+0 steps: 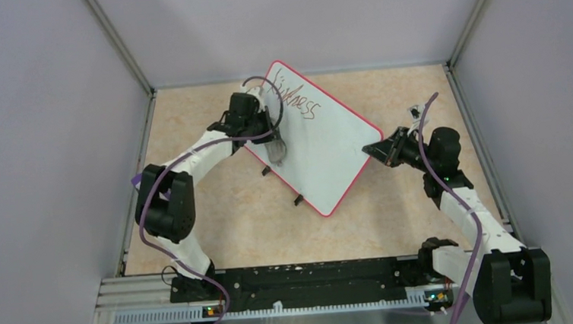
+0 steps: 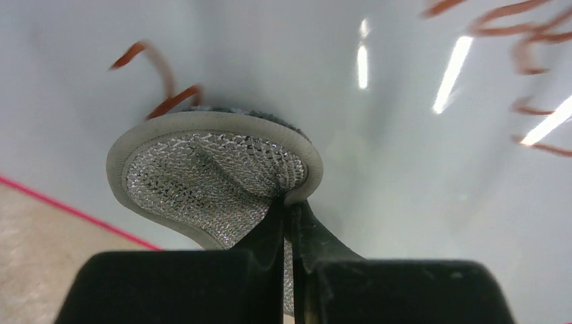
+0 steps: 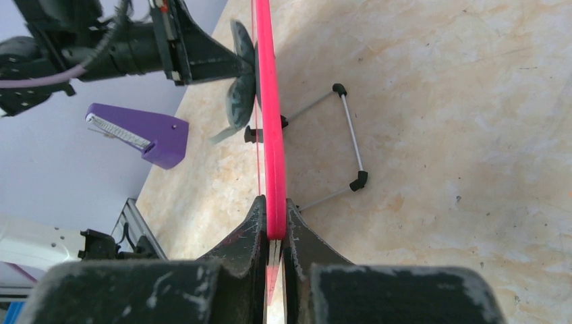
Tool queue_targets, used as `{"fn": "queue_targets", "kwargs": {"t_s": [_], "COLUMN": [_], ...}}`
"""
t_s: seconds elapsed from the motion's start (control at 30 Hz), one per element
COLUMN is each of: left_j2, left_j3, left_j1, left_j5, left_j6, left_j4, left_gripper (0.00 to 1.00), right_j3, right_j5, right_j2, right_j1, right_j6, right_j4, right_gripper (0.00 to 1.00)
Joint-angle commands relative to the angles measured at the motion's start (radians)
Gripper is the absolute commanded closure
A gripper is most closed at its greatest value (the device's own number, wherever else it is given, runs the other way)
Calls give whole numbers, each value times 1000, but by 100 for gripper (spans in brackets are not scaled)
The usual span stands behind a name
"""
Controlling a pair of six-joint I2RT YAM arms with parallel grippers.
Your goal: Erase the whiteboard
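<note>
Left claw: closed on grey pad, pressed to whiteboard.
Right claw: closed tight on the whiteboard's edge.

I find the whiteboard propped mid-table, barring the line from 11 to 5 o'clock. Left gripper with pad crowds its face at 10 o'clock; right gripper clamps its 3 o'clock corner. Wire stand fills its back. Table open from 6 to 8 o'clock.
</note>
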Motion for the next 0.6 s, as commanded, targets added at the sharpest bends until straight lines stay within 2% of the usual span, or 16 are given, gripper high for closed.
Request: {"fn": "queue_targets", "kwargs": {"t_s": [0.0, 0.2, 0.4, 0.57], "left_j2": [26, 62, 35, 27], "left_j3": [174, 161, -27, -113], "left_j1": [-116, -97, -11, 65], "left_j5": [22, 16, 14, 26], "left_j6": [20, 20, 5, 15], "left_j4": [101, 126, 178, 182], "left_gripper": [100, 100, 100, 100], "right_j3": [-13, -12, -19, -21], "right_j5": [-33, -30, -30, -36], "right_j2": [33, 37, 43, 52], "right_j1": [46, 47, 48, 48], "right_j6": [-96, -96, -97, -93], "right_j4": [-140, -141, -131, -119], "right_gripper": [100, 100, 100, 100]}}
